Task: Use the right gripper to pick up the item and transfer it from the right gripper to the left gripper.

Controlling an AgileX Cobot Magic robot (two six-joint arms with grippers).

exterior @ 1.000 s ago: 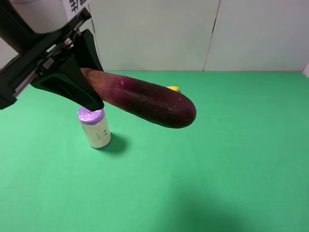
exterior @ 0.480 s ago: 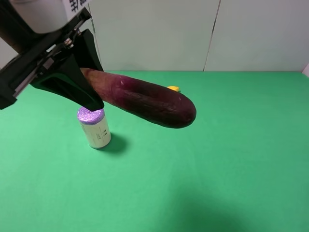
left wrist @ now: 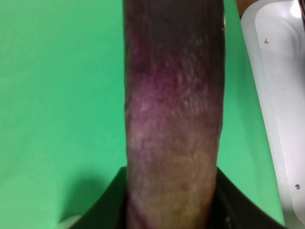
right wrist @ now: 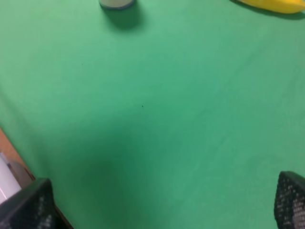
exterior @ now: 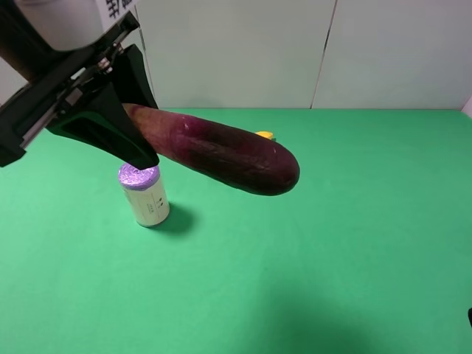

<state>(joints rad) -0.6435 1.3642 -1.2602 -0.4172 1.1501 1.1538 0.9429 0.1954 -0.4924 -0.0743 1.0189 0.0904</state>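
Observation:
The eggplant (exterior: pixel 221 153) is dark purple and glossy, held in the air above the green table (exterior: pixel 332 243) with its pale stem end in my left gripper (exterior: pixel 144 133). The left gripper is shut on that end. In the left wrist view the eggplant (left wrist: pixel 174 119) fills the middle, clamped between the black fingers (left wrist: pixel 107 210). My right gripper (right wrist: pixel 159 205) is open and empty over bare green cloth, with only its fingertips (right wrist: pixel 28 205) showing. In the exterior high view only a dark speck shows at the lower right edge.
A cream cylinder roll with a purple top (exterior: pixel 144 195) stands on the table below the left gripper. A yellow banana (exterior: pixel 264 136) lies behind the eggplant and also shows in the right wrist view (right wrist: pixel 271 5). The table's edge (right wrist: pixel 9 148) lies beside the right gripper.
A small dark speck has appeared at the lower right edge of the exterior high view. The left gripper and the eggplant have not moved.

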